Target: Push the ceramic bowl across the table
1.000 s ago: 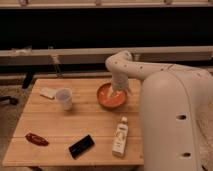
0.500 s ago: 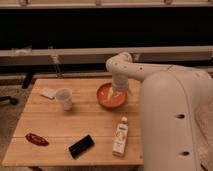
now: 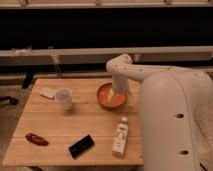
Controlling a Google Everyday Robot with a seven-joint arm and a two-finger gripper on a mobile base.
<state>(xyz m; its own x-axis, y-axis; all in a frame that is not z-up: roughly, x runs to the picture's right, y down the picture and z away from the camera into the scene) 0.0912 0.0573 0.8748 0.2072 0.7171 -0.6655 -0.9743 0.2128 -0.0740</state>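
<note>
The ceramic bowl (image 3: 109, 96), orange-red with a paler inside, sits on the light wooden table (image 3: 50, 125) right of its middle, toward the far edge. My white arm comes in from the right and bends down over it. My gripper (image 3: 119, 91) reaches down toward the bowl's right rim, still above the bowl. The arm's wrist hides the bowl's right side.
A translucent plastic cup (image 3: 64, 98) stands left of the bowl. A small white object (image 3: 48, 93) lies at the far left. Near the front lie a dark red item (image 3: 37, 139), a black flat device (image 3: 81, 146) and a white bottle (image 3: 120, 136).
None of the objects has shifted. The arm has moved down a little; the bowl stays where it was.
</note>
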